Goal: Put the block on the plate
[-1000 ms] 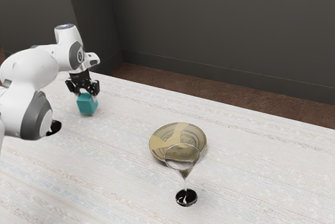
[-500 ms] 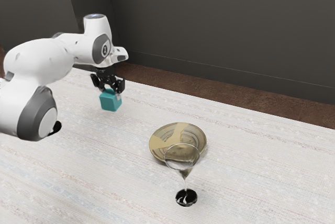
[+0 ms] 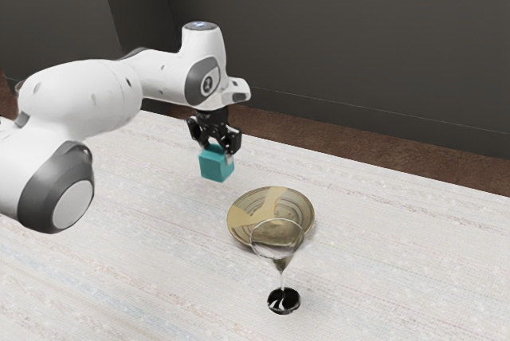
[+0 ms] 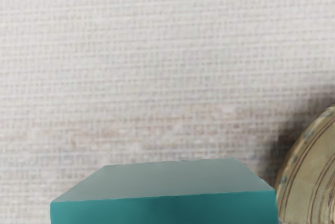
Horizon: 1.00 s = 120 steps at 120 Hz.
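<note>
My gripper (image 3: pixel 218 150) is shut on the teal block (image 3: pixel 215 166), with a finger on either side of its upper part. The block hangs above the table, beside the plate (image 3: pixel 301 207) on the exterior view's left. In the wrist view the block (image 4: pixel 167 208) lies large at the lower edge, and part of the round, ringed plate (image 4: pixel 306 182) appears next to it.
A clear stemmed glass (image 3: pixel 283 265) with a black base stands close to the plate, overlapping its near rim in the exterior view. The pale woven tabletop (image 3: pixel 159 277) extends around them, with a dark wall behind.
The arm has carried the block toward the exterior view's right, nearer to the plate. The plate and the stemmed glass have stayed where they were.
</note>
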Motion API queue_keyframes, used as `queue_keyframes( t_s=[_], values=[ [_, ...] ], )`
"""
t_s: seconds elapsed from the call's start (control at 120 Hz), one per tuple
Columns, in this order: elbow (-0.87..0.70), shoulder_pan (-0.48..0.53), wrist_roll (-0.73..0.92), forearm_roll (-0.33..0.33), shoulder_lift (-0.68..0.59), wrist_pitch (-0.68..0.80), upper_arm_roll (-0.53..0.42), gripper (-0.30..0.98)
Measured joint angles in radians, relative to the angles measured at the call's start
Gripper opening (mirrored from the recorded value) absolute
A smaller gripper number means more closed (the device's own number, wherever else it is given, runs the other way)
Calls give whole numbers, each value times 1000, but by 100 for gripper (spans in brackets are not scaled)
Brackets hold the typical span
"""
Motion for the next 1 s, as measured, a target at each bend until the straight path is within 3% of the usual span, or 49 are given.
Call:
queue_keyframes(
  t_s=[0.517, 1.0],
  values=[
    [-76, -204, -134, 2, -39, 2, 0, 37],
    [-79, -250, -245, -15, 11, 11, -12, 37]
  ],
)
